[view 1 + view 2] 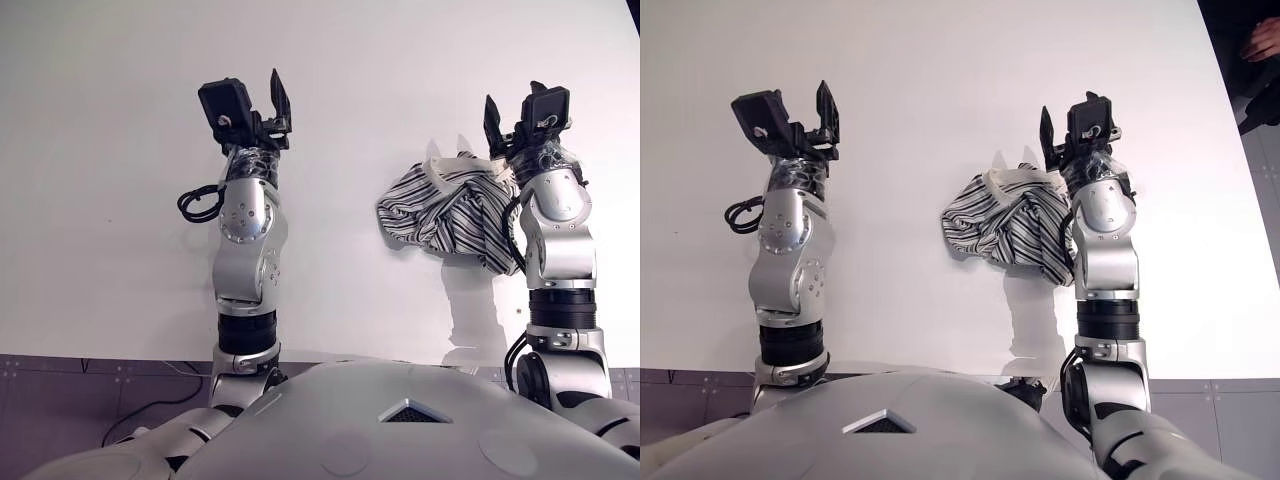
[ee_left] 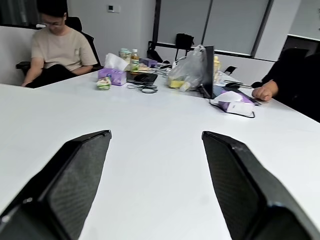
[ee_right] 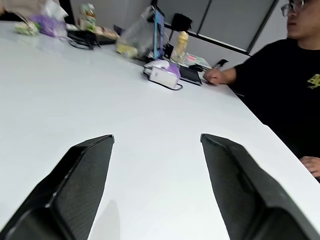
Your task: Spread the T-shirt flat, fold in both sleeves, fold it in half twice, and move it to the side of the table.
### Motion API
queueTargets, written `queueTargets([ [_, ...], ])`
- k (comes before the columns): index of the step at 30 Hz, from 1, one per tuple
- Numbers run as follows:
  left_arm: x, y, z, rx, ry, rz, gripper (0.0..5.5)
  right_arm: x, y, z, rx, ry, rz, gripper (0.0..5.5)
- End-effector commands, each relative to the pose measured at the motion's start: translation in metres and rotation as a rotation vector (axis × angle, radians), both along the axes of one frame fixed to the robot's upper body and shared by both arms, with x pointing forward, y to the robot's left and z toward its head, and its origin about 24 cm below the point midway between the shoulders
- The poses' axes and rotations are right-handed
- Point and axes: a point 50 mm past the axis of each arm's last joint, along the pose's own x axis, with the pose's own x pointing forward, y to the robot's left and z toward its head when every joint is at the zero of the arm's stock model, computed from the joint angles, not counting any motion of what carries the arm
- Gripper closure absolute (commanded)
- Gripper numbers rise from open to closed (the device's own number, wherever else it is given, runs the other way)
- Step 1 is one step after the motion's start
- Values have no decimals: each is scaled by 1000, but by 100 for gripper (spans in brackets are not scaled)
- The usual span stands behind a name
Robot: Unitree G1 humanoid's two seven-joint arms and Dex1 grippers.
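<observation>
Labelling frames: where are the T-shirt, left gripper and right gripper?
T-shirt [image 1: 1012,226], right eye view, middle of the crumpled striped cloth.
left gripper [image 2: 156,134], left wrist view, midway between fingertips.
right gripper [image 3: 157,136], right wrist view, midway between fingertips.

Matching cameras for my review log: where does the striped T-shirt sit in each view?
Left eye: T-shirt crumpled right of centre, beside the right forearm.
Right eye: T-shirt just right of centre, same forearm.
Left wrist: left gripper open over the table.
Right wrist: right gripper open over the table.
Shared landmark: the white table.
</observation>
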Motion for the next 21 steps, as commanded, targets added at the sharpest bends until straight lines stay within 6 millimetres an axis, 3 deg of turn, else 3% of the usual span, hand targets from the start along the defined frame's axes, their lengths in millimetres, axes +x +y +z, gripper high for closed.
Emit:
queueTargets([
  [1,-5,-1,6,-44,-34,4,213,6,16,34,62,-169,-7,231],
  [4,-6,-6,9,-10,-46,-25,213,0,25,45,47,-202,53,231],
  [8,-16,-14,2,-55,9,-69,213,-22,20,33,-88,-106,155,231],
  [10,-21,-19,2,-96,14,-107,213,-27,18,37,-195,-113,268,231],
  [15,-25,-38,12,-138,-40,-268,213,-29,23,30,-240,26,589,231],
  [21,-24,-26,8,-122,-20,-242,213,-32,14,26,-74,68,532,231],
])
